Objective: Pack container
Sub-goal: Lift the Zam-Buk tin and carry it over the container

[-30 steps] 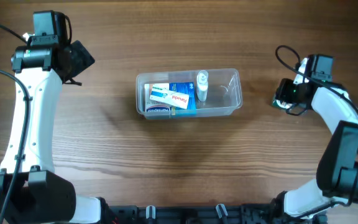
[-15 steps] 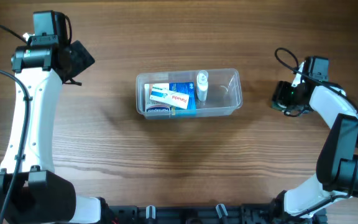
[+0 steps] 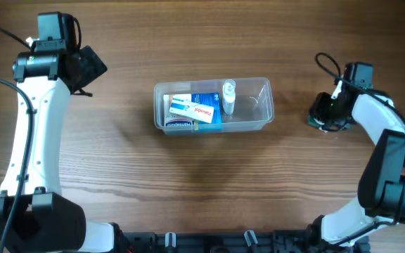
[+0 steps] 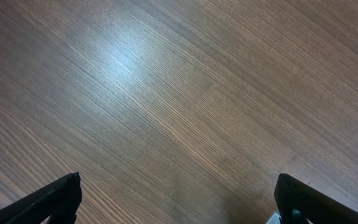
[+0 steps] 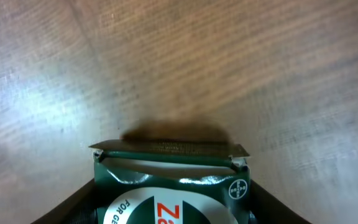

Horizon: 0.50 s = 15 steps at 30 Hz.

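Note:
The container (image 3: 257, 107), a clear plastic tub, sits mid-table in the overhead view. It holds blue and white medicine boxes (image 3: 195, 111) and a small clear bottle (image 3: 228, 97). Some way right of the tub, low over the wood, my right gripper (image 3: 323, 112) is shut on a dark green packet (image 5: 173, 183). In the right wrist view the packet has a crumpled torn top edge and white and red print, and it fills the gap between the fingers (image 5: 73, 205). My left gripper (image 3: 90, 67) is far left of the tub, jaws wide open over bare wood (image 4: 178, 186), holding nothing.
The wooden table (image 3: 188, 183) stretches round the tub. A black cable (image 3: 325, 63) loops above the right wrist. The arm bases stand at the front edge (image 3: 209, 242).
The right wrist has shifted and turned slightly in about the same spot right of the tub. The left arm and the tub have not moved.

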Available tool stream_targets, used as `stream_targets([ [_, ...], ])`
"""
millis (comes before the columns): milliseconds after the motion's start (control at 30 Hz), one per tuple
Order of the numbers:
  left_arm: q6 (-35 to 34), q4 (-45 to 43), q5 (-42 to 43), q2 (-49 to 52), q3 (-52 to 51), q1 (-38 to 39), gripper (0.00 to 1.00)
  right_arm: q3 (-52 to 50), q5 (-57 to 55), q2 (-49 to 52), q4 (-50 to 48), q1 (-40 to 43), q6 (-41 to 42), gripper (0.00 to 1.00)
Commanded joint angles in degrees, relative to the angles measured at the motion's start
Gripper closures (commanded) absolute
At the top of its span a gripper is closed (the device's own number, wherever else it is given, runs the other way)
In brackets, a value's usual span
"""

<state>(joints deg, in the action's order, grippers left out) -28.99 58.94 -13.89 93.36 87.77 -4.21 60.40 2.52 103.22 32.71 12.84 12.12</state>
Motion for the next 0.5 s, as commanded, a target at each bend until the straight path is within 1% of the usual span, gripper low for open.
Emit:
stream_targets([
  [0, 0.22, -0.15, -0.72, -0.28, 0.63, -0.15, 0.0, 6.6, -0.5, -6.19, 4.46, -0.33, -0.11, 0.46],
  [167, 0.22, -0.15, -0.74, -0.28, 0.63, -0.15, 0.0, 9.25, 0.59, -11.17, 7.48, -3.45, 0.04, 0.45],
  [367, 0.22, -0.15, -0.72, -0.28, 0.63, -0.15, 0.0, 9.27, 0.52, -15.72, 8.81, -12.94, -0.09, 0.45],
  [467, 0.22, -0.15, -0.72, -0.28, 0.63, -0.15, 0.0, 9.27, 0.55, -16.72, 9.84, -17.46, 0.72, 0.42],
])
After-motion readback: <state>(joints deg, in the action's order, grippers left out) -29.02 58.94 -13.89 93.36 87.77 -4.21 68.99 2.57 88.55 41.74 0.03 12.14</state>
